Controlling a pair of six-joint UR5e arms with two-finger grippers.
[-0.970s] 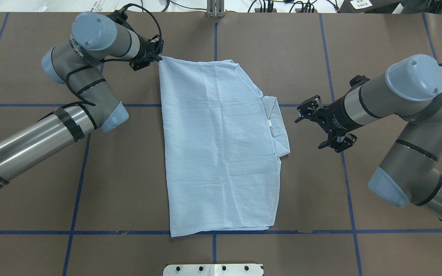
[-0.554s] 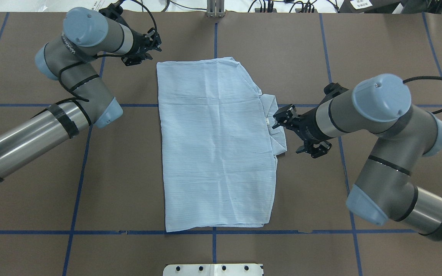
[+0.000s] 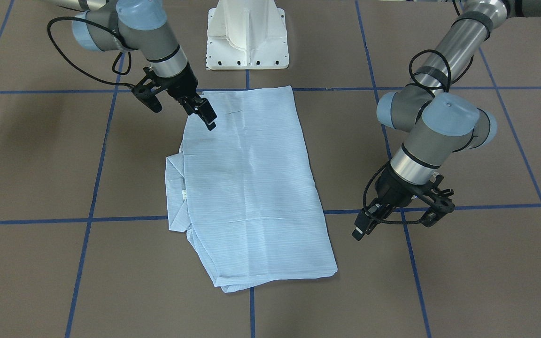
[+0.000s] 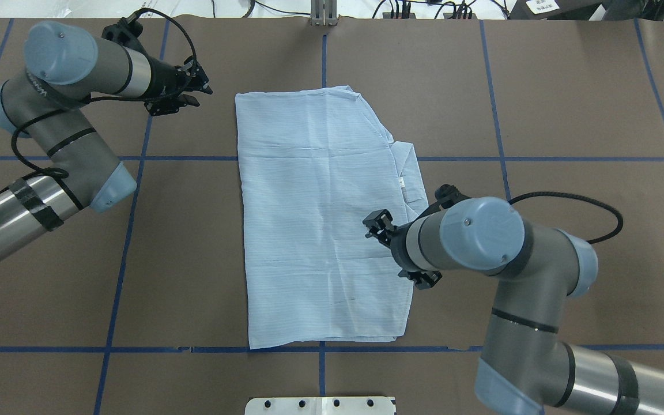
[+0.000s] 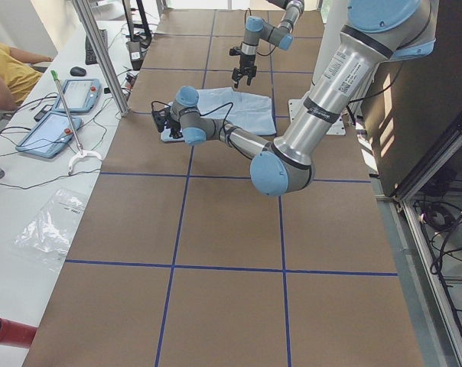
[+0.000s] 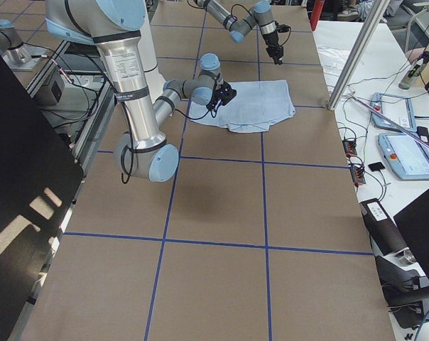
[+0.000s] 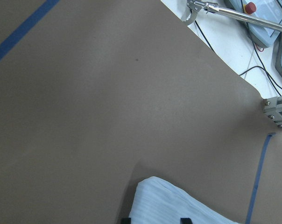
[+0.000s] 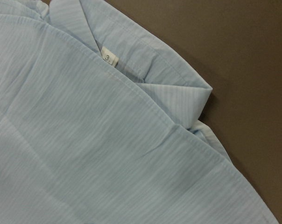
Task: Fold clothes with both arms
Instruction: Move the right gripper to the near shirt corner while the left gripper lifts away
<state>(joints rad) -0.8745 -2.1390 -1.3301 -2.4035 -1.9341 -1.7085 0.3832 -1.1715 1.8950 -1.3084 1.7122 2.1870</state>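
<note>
The light-blue striped shirt (image 4: 320,219) lies flat on the brown table, folded into a tall rectangle, with its collar (image 4: 414,184) sticking out at the right edge. It also shows in the front view (image 3: 247,188). My left gripper (image 4: 196,94) is open and empty, off the shirt's far left corner; the left wrist view shows that corner (image 7: 178,203) just ahead. My right gripper (image 4: 399,251) is open and hovers over the shirt's right edge, just nearer than the collar. In the front view it (image 3: 179,110) is above the cloth. The right wrist view shows the collar (image 8: 145,60) close below.
The white pedestal base (image 4: 320,405) stands at the near table edge. Blue tape lines (image 4: 130,219) cross the brown table. A metal post (image 4: 323,12) stands at the far edge. A desk with tablets (image 5: 63,95) and cables lies beyond it.
My left gripper opened partway and drew back to the left. My right gripper moved from beside the collar to over the shirt's right edge, nearer the robot.
</note>
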